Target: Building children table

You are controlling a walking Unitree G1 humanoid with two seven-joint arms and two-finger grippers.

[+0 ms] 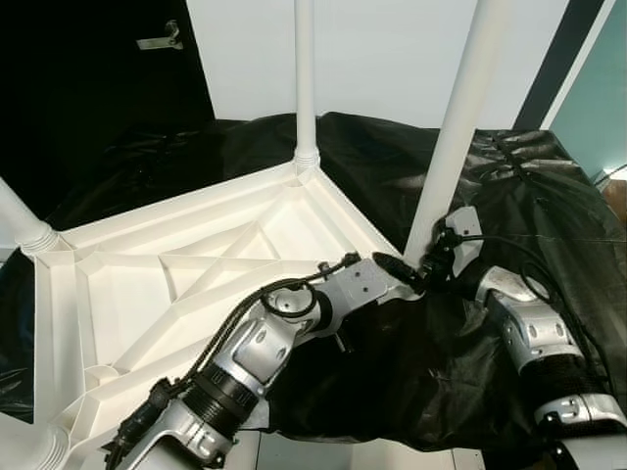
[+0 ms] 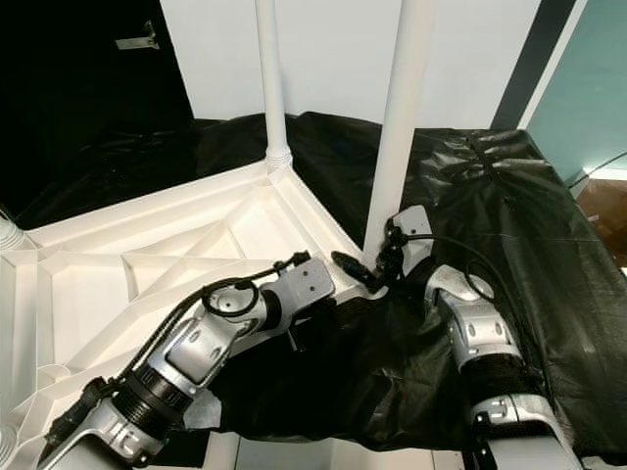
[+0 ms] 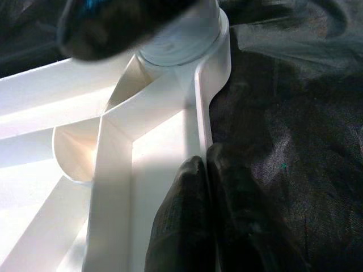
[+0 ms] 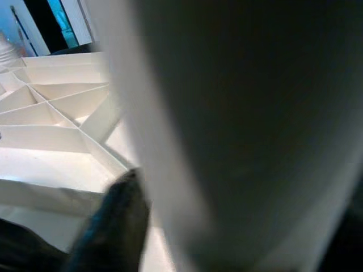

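Observation:
A white plastic table top (image 1: 147, 284) lies upside down on a black sheet, ribbed underside up. White legs stand in its corners: one at the near right corner (image 1: 458, 127), one at the far corner (image 1: 305, 78), and one at the left (image 1: 20, 227). My left gripper (image 1: 397, 268) is shut on the table's rim (image 3: 199, 102) just short of the near right corner, one finger (image 3: 181, 226) inside the wall and the other outside. My right gripper (image 1: 423, 264) is at the base of the near right leg (image 4: 238, 124), with one finger (image 4: 116, 221) pressed along it.
The black sheet (image 1: 529, 196) covers the surface to the right and behind the table top, wrinkled in places. A dark door (image 1: 98, 69) and a white wall (image 1: 392, 49) stand behind. The sheet's front edge lies close below my arms.

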